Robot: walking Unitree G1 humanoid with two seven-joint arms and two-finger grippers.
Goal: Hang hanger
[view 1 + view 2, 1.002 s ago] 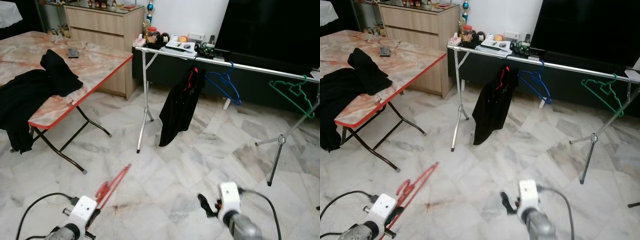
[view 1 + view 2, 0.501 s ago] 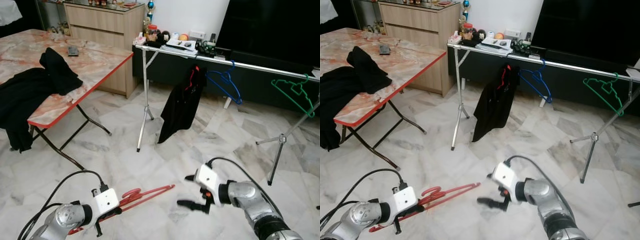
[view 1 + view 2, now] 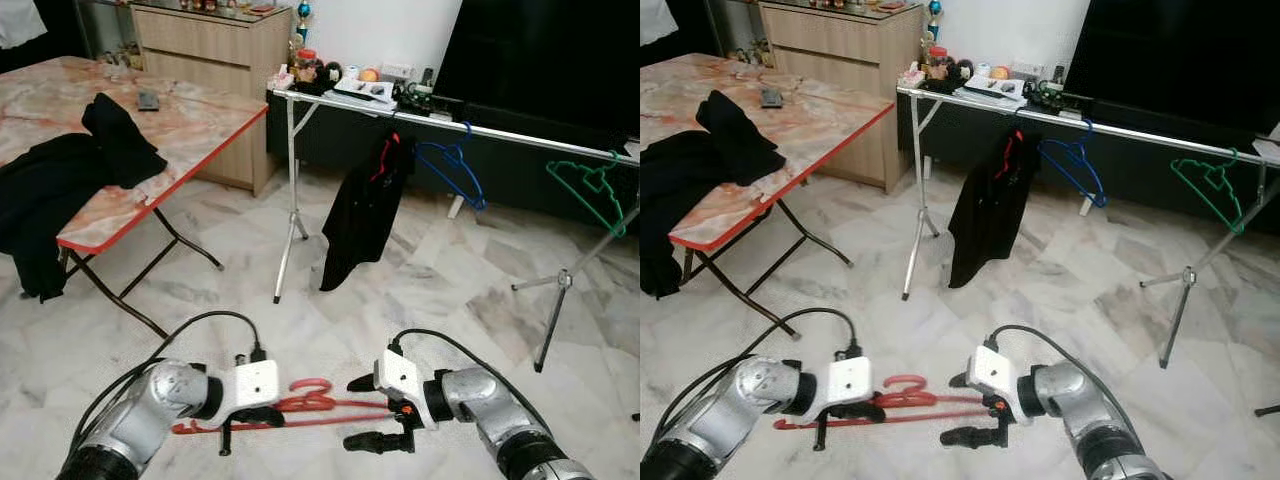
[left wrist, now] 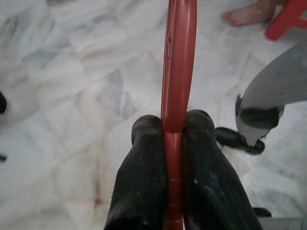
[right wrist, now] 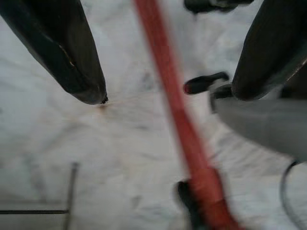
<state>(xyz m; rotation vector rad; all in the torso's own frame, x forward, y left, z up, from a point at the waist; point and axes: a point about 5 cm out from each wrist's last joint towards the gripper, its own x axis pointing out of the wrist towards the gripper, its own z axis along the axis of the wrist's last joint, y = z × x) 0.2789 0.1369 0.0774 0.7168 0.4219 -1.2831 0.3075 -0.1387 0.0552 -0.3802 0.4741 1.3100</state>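
A red plastic hanger [image 3: 325, 405] lies level low over the marble floor, hook upward. My left gripper [image 3: 258, 417] is shut on its left part; in the left wrist view both black fingers [image 4: 144, 172] pinch the red bar [image 4: 178, 86]. My right gripper [image 3: 366, 412] is open at the hanger's right end, one finger above and one below it. In the right wrist view the red bar [image 5: 168, 96] runs between the spread fingers [image 5: 67, 52]. The silver clothes rail [image 3: 520, 132] stands farther ahead, carrying a black garment [image 3: 362, 215], a blue hanger [image 3: 452, 172] and a green hanger [image 3: 590, 190].
A folding table [image 3: 190, 125] with a marble top and black clothes [image 3: 60, 190] stands at the left. A wooden cabinet [image 3: 210, 50] and a dark TV [image 3: 540, 60] are behind the rail. A person's bare foot [image 4: 247, 14] is nearby on the floor.
My left gripper swung the red hanger rightward and level. The right gripper rose a little and closed in on the hanger's end, so its open fingers now straddle it.
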